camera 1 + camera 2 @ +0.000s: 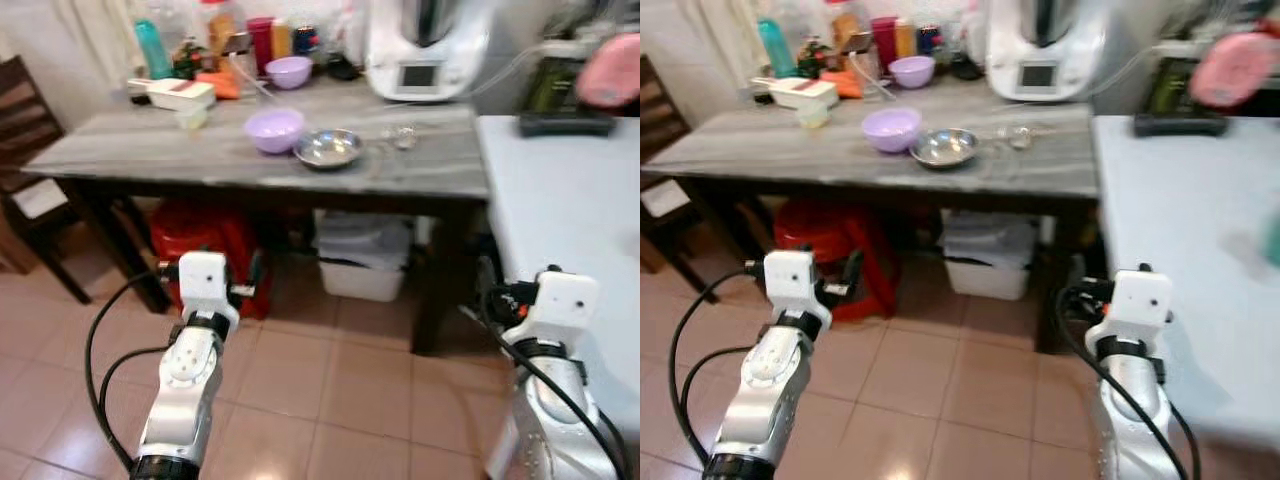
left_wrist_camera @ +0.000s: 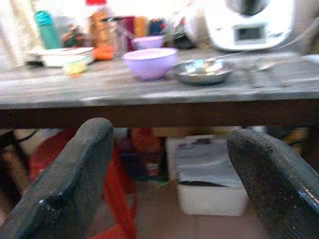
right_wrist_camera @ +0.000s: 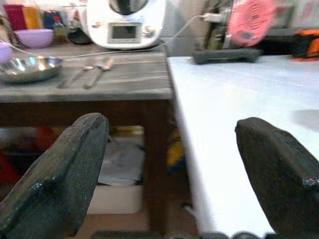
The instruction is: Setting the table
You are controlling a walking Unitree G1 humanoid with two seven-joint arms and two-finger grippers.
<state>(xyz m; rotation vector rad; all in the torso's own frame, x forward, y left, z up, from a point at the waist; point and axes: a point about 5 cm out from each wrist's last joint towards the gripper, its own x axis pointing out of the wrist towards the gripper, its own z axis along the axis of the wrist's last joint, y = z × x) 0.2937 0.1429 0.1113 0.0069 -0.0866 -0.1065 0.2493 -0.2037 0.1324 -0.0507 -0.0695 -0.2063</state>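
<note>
The left gripper (image 2: 169, 184) hangs before the wooden table (image 1: 140, 150), its two black fingers (image 2: 65, 184) spread wide apart and empty, a little above the level of the tabletop edge; the right gripper (image 3: 172, 184) is held at about the same height, its fingers (image 3: 60, 174) likewise parted with nothing between them, pointing toward the corner where the wooden table meets a white table (image 1: 560, 200) on the robot's right; both silver arms reach forward over a floor of reddish tiles (image 1: 330, 390).

On the wooden table, near its front middle, a lilac bowl (image 1: 274, 129) sits just beside a shallow steel dish (image 1: 328, 148); to the right of the dish lie a spoon and fork (image 3: 94, 70), side by side; farther back stands a second lilac bowl (image 1: 288, 71), with a white kitchen machine (image 1: 420, 50) at the rear right; bottles and jars (image 1: 215, 30) crowd the rear left, with a teal bottle (image 1: 152, 48) and a white box (image 1: 180, 93) near them.

Under the table are a red stool (image 1: 205, 250) and a white bin (image 1: 362, 255); a dark chair (image 1: 30, 150) stands at the left end.
</note>
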